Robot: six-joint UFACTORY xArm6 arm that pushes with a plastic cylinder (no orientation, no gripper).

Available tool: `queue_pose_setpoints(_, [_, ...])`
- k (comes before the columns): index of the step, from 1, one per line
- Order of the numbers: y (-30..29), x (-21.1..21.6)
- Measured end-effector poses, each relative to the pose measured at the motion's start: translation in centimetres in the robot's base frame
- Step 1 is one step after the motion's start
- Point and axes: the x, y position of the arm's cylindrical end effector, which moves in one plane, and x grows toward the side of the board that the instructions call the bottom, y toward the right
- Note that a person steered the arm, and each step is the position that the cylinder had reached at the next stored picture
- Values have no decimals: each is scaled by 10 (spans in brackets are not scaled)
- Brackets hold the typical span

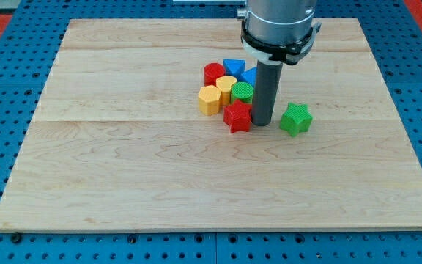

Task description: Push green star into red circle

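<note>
The green star (pixel 296 119) lies alone on the wooden board, right of a cluster of blocks. The red circle (pixel 213 73) sits at the cluster's upper left. My tip (pixel 261 122) rests on the board between the green star and the red star (pixel 237 116), close to the red star's right side and a short gap left of the green star. The rod hides part of the blue block behind it.
The cluster also holds a yellow hexagon (pixel 209 100), a yellow block (pixel 226 87), a green circle (pixel 242 92), a blue triangle (pixel 234 67) and a partly hidden blue block (pixel 250 76). The wooden board (pixel 123 161) lies on a blue pegboard.
</note>
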Motion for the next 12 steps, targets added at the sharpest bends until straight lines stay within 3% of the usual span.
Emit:
queue_pose_setpoints(1, [4,30])
queue_pose_setpoints(3, [-32,0])
queue_pose_setpoints(4, [-14,13])
queue_pose_setpoints(5, [22,73])
queue_pose_setpoints(6, [140,83])
queue_pose_setpoints(8, [169,-6])
queue_pose_setpoints(11, [79,14])
queue_pose_setpoints(12, [108,-15])
